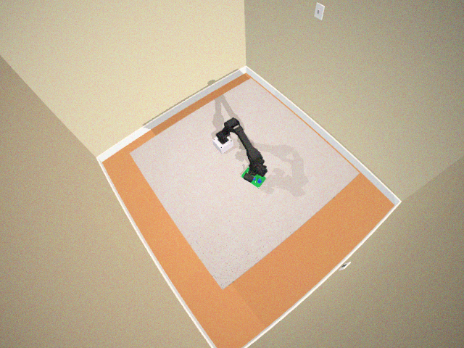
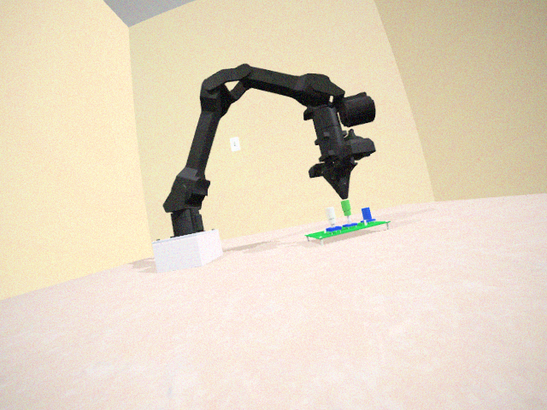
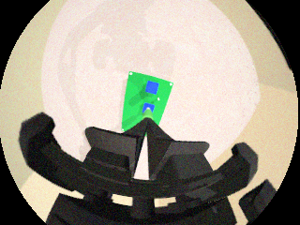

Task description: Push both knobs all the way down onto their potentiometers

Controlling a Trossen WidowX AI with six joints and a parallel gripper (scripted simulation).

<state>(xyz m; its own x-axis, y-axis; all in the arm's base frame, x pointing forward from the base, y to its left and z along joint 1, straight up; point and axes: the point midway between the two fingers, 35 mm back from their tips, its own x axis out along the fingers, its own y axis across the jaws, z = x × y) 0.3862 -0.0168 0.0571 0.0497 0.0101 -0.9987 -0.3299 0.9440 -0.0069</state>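
Note:
The green circuit board (image 1: pixel 256 184) (image 2: pixel 318 235) (image 3: pixel 136 84) stands on short legs. The green knob (image 2: pixel 345 207) (image 3: pixel 148 113) is high on its shaft, with bare shaft showing above its blue potentiometer. The white knob (image 2: pixel 331 216) also stands raised above its potentiometer; it is hidden in the wrist view. The blue knob (image 2: pixel 366 214) (image 3: pixel 152 87) (image 1: pixel 259 180) sits low against its potentiometer. My gripper (image 2: pixel 344 197) (image 3: pixel 148 120) is shut and empty, pointing down with its tips right over the green knob; contact is too fine to tell.
The white base (image 1: pixel 223 145) (image 2: pixel 187 251) of the black arm stands to one side of the board. The arm (image 1: pixel 245 143) (image 2: pixel 273 81) arches over to the board. The white knob stands close beside the green one, on the base side; the blue knob is on the far side.

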